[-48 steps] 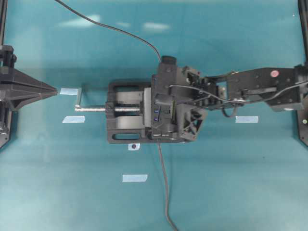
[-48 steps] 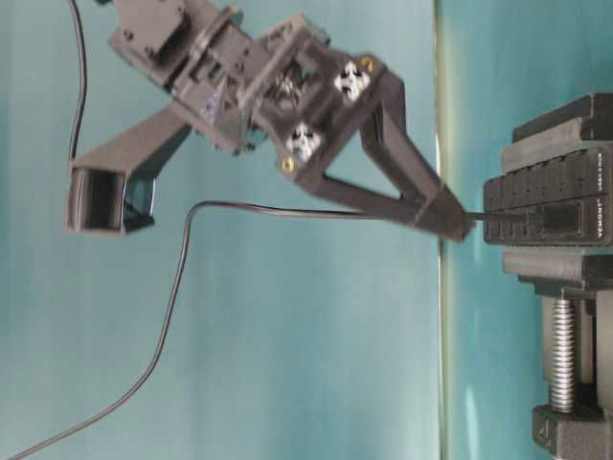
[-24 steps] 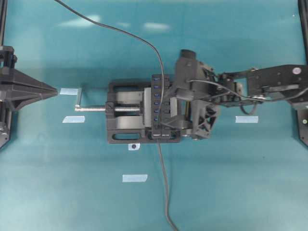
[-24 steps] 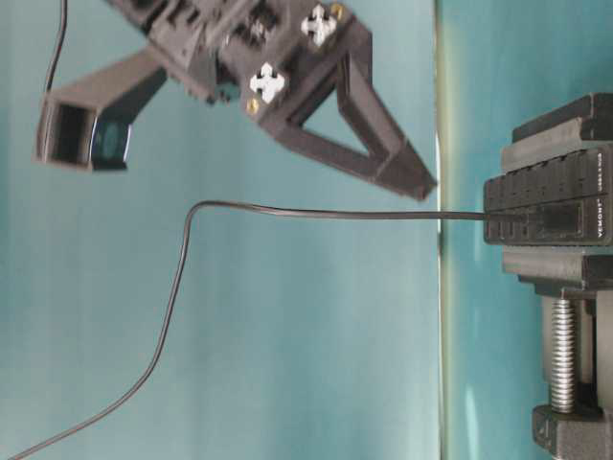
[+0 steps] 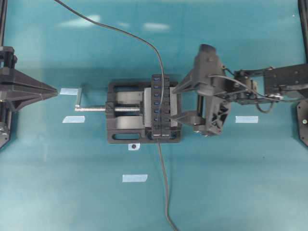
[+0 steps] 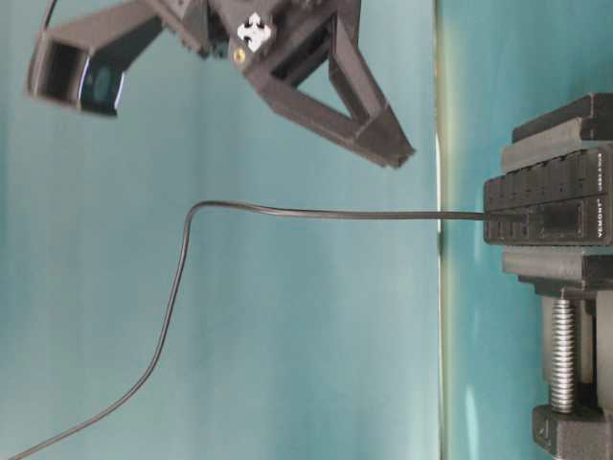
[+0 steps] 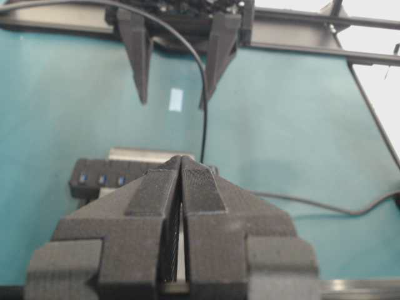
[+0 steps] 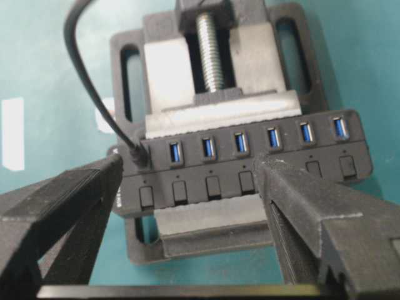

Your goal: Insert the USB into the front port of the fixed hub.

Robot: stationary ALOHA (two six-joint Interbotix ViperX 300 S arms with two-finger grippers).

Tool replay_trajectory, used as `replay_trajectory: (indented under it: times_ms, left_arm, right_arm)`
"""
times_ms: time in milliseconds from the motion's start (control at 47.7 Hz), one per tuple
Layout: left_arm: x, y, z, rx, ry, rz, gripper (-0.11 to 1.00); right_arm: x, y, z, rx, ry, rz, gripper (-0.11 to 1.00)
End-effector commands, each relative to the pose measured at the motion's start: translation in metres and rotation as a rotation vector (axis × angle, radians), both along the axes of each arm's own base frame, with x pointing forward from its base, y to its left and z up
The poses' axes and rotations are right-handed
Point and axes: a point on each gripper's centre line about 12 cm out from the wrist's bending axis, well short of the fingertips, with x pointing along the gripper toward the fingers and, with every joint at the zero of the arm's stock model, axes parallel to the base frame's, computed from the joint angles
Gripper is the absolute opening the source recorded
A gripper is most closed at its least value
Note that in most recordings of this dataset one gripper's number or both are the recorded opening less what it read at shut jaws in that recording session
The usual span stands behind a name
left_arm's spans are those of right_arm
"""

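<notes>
The fixed hub [image 5: 158, 106] is a long black strip with blue ports, clamped in a black vise [image 5: 122, 108]. The USB [image 8: 139, 156] sits in the end port nearest the table's front, and its thin cable [image 5: 163, 183] runs back over the hub toward the back left. My right gripper [image 5: 173, 103] hangs open just right of the hub and above it, touching nothing. In the right wrist view its fingers [image 8: 94, 187] frame the hub [image 8: 250, 156]. Far to the left, my left gripper [image 5: 56, 90] is shut and empty.
The vise's silver screw and handle [image 5: 91, 109] point left toward the left gripper. Strips of pale tape [image 5: 134, 178] lie on the teal mat. A second cable [image 5: 120, 31] runs from the hub's front end toward the table's front edge.
My right gripper has drawn back to the right and risen, from over the hub to beside it, still open. The USB and its cable stay in the hub. The left arm has not moved.
</notes>
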Motion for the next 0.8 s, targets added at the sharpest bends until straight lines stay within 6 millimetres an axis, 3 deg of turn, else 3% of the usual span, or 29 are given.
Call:
replay_trajectory:
  times_ms: [0,776]
  left_arm:
    - [0.001,0.0,0.001,0.0,-0.008,0.001,0.0]
    - [-0.005,0.0,-0.009,-0.002,-0.051,0.002,0.0]
  right_arm:
    - [-0.002,-0.001,0.015,0.005,-0.086,-0.01,0.86]
    - [-0.023,-0.002,0.01,0.0,-0.173,-0.02,0.86]
